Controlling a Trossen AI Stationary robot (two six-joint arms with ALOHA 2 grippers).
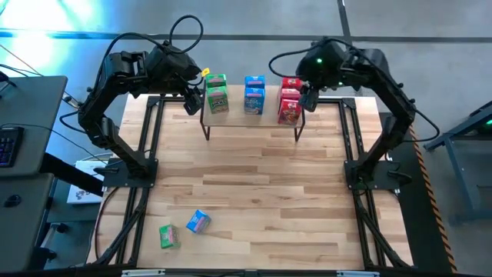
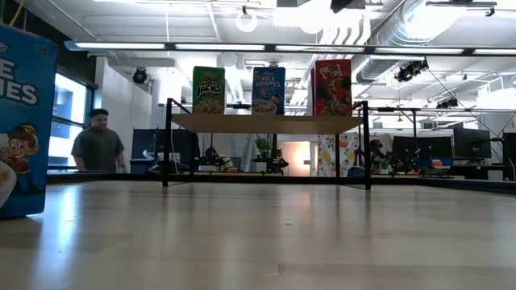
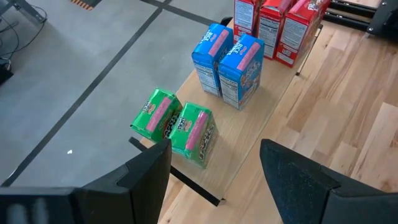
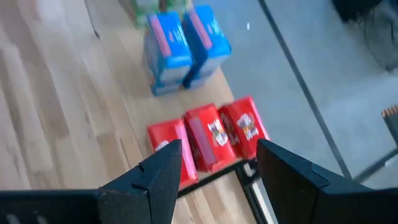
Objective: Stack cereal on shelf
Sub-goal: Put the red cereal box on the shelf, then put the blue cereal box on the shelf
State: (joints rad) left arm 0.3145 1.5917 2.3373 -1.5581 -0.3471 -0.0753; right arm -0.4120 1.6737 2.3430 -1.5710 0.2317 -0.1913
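The shelf stands at the table's far middle, its plank on thin black legs. On the plank stand two green cereal boxes, two blue ones and three red ones, all upright on their bottoms. My left gripper hovers open above the shelf's left end, over the green boxes. My right gripper hangs open above the shelf's right end, over the red boxes. Neither has anything between its fingers.
A loose green box and a loose blue box lie on the tabletop near its front left corner; the blue one looms at the low view's left. A person stands in the room beyond the table.
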